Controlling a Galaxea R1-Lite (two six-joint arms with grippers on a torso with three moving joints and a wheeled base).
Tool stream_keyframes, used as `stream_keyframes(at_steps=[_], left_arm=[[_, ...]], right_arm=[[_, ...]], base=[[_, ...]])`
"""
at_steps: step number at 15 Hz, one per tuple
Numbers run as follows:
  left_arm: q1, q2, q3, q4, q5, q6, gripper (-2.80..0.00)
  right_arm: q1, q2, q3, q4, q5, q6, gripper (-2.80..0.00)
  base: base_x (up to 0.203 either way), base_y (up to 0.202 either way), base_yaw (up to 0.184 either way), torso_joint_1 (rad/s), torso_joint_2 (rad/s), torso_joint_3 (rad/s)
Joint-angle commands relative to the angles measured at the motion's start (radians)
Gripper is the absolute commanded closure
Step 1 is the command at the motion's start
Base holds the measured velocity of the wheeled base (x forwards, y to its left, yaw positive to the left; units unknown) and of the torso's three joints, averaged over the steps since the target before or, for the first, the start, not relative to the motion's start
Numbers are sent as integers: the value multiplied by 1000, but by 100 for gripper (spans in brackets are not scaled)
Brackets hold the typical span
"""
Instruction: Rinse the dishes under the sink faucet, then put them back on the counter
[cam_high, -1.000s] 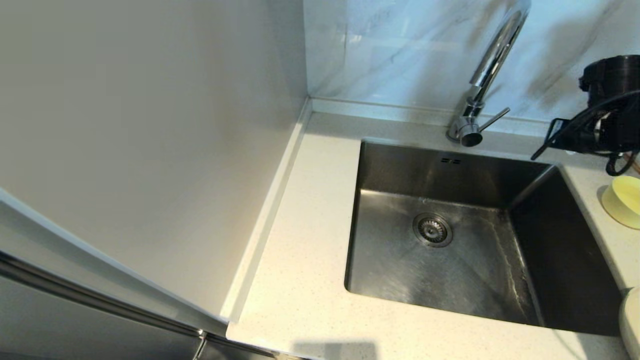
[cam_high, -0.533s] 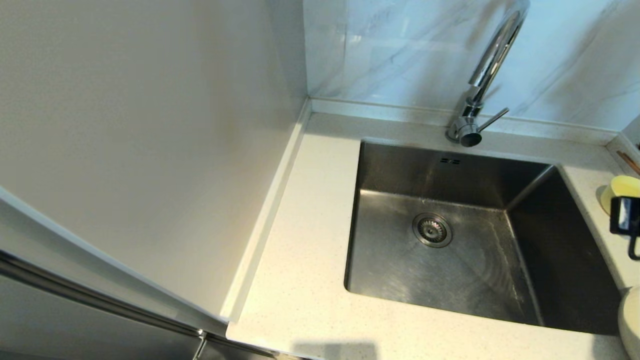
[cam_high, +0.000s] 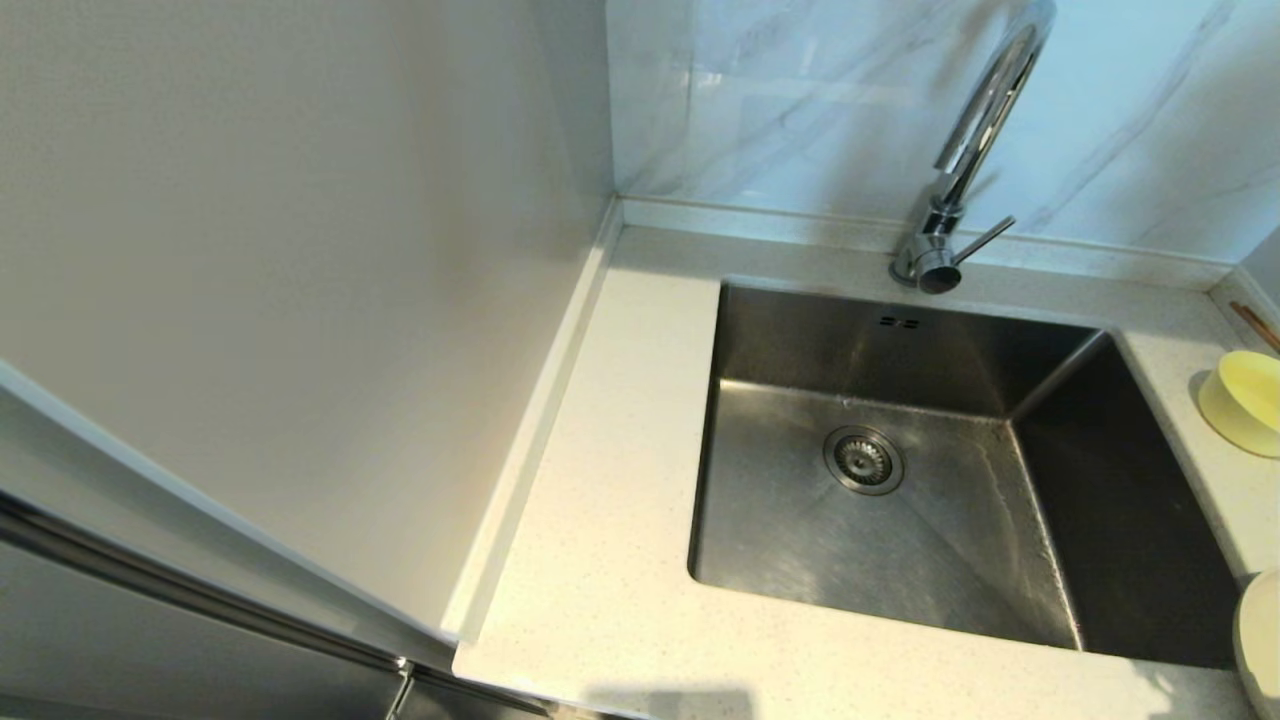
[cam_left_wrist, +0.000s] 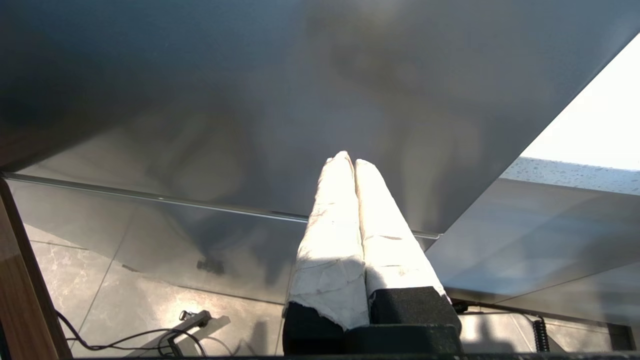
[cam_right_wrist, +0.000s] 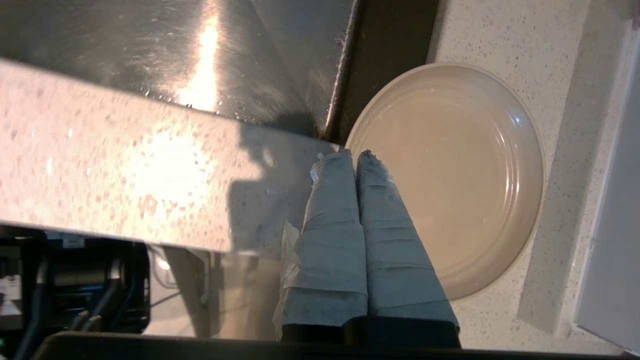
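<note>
The cream plate lies on the surface at the sink's near right corner; glazed, wet-looking, probably slippery and breakable, so grip its rim. The right tool, pressed together and empty, hovers beside its edge; the left tool hangs likewise closed.

Sink is set into the counter, right of centre in the head view. Drain strainer lies in the basin floor, toward the back. Faucet stands on the counter strip behind the sink, its lever sticking out to the right, tiled wall right behind it. A flat panel rises along the counter's left side. Bowl sits on the counter right of the sink, chopsticks on the counter behind it, near the back corner. Plate rests on the counter at the sink's front right corner, in front of the bowl and well apart from it.
</note>
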Motion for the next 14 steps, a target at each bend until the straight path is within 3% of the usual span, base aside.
stream_keyframes(at_steps=[1, 4, 8, 10, 12, 14], left_arm=[[0, 0, 0, 0, 1, 0, 0], [0, 0, 0, 0, -1, 0, 0], [0, 0, 0, 0, 1, 0, 0], [0, 0, 0, 0, 1, 0, 0], [0, 0, 0, 0, 1, 0, 0], [0, 0, 0, 0, 1, 0, 0]], right_arm=[[49, -134, 54, -2, -4, -14, 0], [142, -258, 156, -33, -123, -18, 0], [145, -413, 303, -73, -151, -41, 0], [136, -453, 412, -188, -159, -57, 0], [133, -463, 508, -426, -124, -63, 0], [132, -466, 522, -453, -21, -51, 0]], base=[[0, 0, 0, 0, 0, 0], [0, 0, 0, 0, 0, 0], [0, 0, 0, 0, 0, 0], [0, 0, 0, 0, 0, 0], [0, 0, 0, 0, 0, 0], [0, 0, 0, 0, 0, 0]])
